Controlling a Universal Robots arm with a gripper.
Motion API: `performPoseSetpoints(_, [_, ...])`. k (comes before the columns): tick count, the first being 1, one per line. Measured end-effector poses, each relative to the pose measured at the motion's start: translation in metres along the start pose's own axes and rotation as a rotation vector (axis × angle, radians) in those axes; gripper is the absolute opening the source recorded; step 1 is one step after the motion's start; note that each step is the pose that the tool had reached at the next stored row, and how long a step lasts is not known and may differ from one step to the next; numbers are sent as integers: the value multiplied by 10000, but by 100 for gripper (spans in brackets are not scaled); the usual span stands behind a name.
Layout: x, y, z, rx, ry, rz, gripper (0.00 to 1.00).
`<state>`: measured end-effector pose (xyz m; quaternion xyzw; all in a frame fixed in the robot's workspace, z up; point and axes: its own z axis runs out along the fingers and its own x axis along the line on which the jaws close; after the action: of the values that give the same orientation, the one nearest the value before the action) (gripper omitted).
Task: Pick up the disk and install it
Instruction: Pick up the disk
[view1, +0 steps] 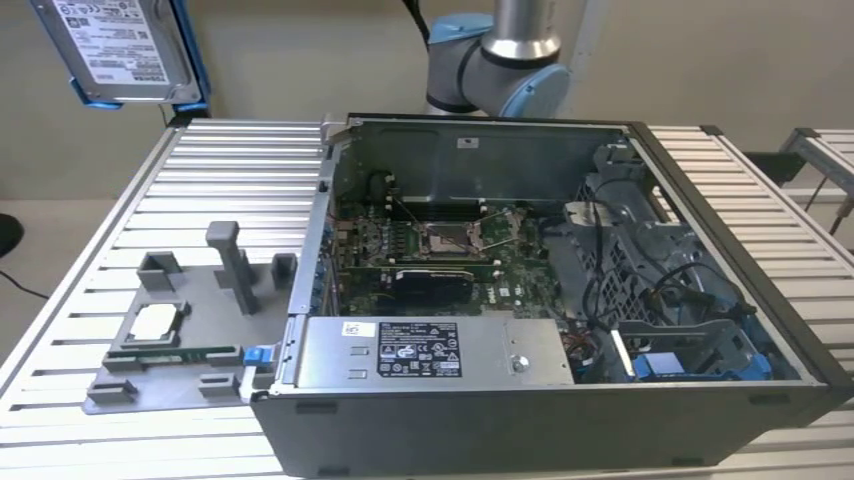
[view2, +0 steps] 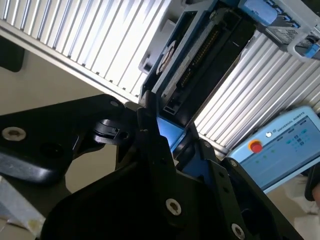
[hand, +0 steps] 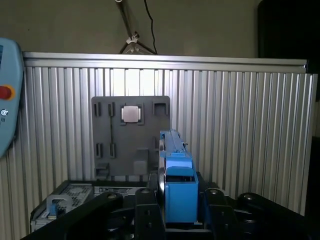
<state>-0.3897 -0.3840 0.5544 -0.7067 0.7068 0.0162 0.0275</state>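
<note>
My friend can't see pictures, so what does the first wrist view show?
The blue-framed disk, seen edge-on, is gripped between two black fingers. Beyond it lies a ribbed metal table with a grey holder plate carrying a small silver chip.

We can't read any txt w/ certainty: label print on the disk and on the grey box is too small.

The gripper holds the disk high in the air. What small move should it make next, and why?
Probably carry the disk toward the exterior view's right, over the open computer case. The gripper is shut on its blue carrier, yet the disk hangs high at the exterior view's left, apart from the case.
</note>
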Motion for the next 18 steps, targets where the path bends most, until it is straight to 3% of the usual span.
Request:
performPoseSetpoints(7, [0,-193,3,-1,0,1,0])
performPoseSetpoints(18, [0,-685,12,-9,1,1,0])
